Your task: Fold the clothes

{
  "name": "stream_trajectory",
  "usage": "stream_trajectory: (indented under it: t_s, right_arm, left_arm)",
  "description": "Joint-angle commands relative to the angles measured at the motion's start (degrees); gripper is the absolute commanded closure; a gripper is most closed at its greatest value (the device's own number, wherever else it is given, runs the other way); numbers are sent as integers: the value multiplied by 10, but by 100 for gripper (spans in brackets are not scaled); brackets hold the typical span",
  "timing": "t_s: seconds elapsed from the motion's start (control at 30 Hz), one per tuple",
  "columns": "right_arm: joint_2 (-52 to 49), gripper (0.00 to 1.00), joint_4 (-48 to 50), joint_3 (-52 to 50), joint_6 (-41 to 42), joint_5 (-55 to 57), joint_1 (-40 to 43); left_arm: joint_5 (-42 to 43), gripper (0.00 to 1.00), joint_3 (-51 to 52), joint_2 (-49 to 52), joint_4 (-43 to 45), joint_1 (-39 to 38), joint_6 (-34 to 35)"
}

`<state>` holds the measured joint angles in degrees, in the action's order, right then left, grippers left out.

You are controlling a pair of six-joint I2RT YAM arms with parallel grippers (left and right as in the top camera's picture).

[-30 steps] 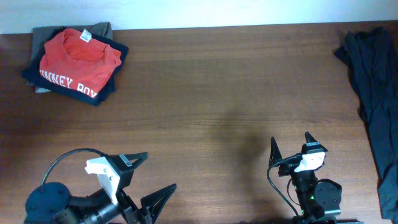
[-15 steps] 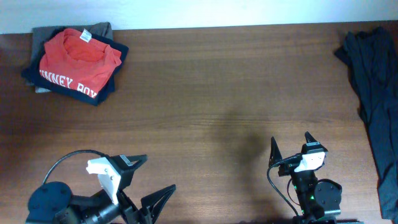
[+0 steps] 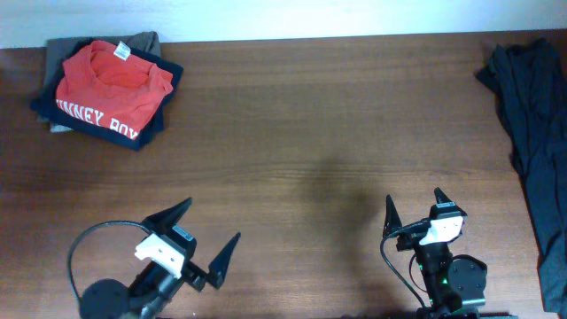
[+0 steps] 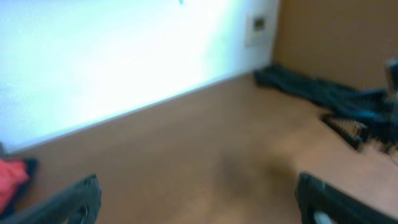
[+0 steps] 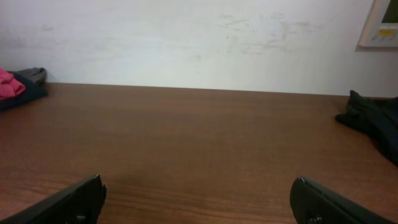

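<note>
The red-orange T-shirt (image 3: 108,84) with white lettering lies folded on top of a small stack of folded clothes at the table's far left corner. Only its edge (image 4: 11,177) shows in the blurred left wrist view, and a sliver (image 5: 7,82) in the right wrist view. My left gripper (image 3: 213,220) hovers open near the front left, far from the shirt, with nothing between its fingers (image 4: 68,202). At the front right my right gripper (image 3: 414,197) is open and empty too, its fingers (image 5: 78,199) spread wide over bare wood.
Under the red shirt lie a folded navy garment (image 3: 159,124) and a grey one (image 3: 142,42). A crumpled pile of dark clothes (image 3: 532,133) hangs along the right edge, also seen as a dark heap (image 5: 373,118) from the right wrist. A white wall (image 5: 186,37) runs behind the table.
My left arm has swung: its gripper has turned from pointing right along the front edge to pointing up toward the table's middle. The right arm and the clothes are unchanged.
</note>
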<state>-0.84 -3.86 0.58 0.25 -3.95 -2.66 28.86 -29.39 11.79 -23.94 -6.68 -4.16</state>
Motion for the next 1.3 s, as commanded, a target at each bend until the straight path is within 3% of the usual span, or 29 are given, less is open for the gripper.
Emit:
stream_trajectory:
  t_s: [0.0,0.13,0.3,0.53,0.7,1.27]
  right_arm:
    - [5,1,-3,-3,6,5,4]
    - [5,1,-3,-3,6,5,4]
    - [5,1,-3,-3,6,5,4]
    - [5,1,-3,-3,6,5,4]
    - [5,1,-3,-3,6,5,4]
    - [5,1,-3,-3,6,5,4]
  left_arm:
    - [-51,1,88,-36,91,5,-18]
    - [-102,1,197,-67,231,5,-18]
    - [-124,1,269,-98,304,7,-18]
    - [-153,1,289,-115,277,34,-20]
    - [-193,1,289,-115,197,50,-19]
    - [-203,1,289,-115,200,56,-20]
